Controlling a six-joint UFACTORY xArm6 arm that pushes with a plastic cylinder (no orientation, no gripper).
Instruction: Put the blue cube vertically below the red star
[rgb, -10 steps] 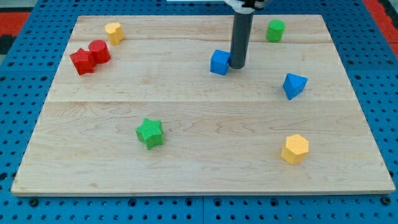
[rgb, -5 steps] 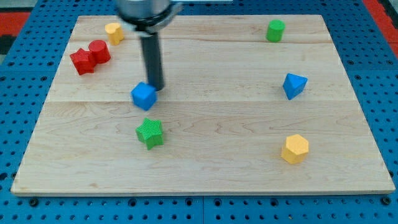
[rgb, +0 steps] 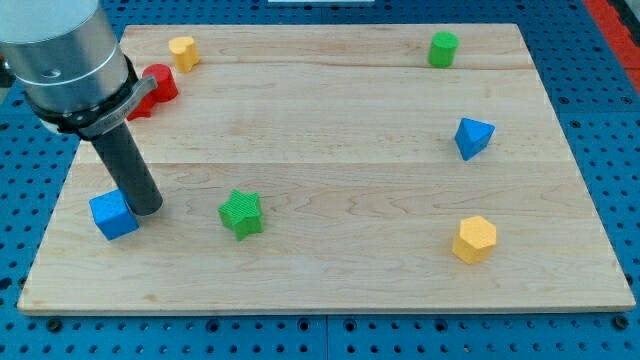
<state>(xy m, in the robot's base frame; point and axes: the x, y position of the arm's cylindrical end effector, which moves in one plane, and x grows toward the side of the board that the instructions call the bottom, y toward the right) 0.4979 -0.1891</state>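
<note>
The blue cube (rgb: 113, 214) lies near the board's left edge, low in the view. My tip (rgb: 146, 208) stands right against the cube's right side, touching it. The red star (rgb: 136, 106) lies up the view from the cube, near the top left, and the arm's grey body hides most of it. A red cylinder (rgb: 160, 82) sits against the star's upper right.
A yellow block (rgb: 182, 51) lies at the top left. A green star (rgb: 241, 213) lies right of my tip. A green cylinder (rgb: 443, 48) is at the top right, a blue wedge-like block (rgb: 473, 137) at the right, a yellow hexagon (rgb: 474, 240) at the lower right.
My tip has pushed the blue cube from the board's upper middle down and left to the left edge. The arm's body now covers the red star. Other blocks have not moved.
</note>
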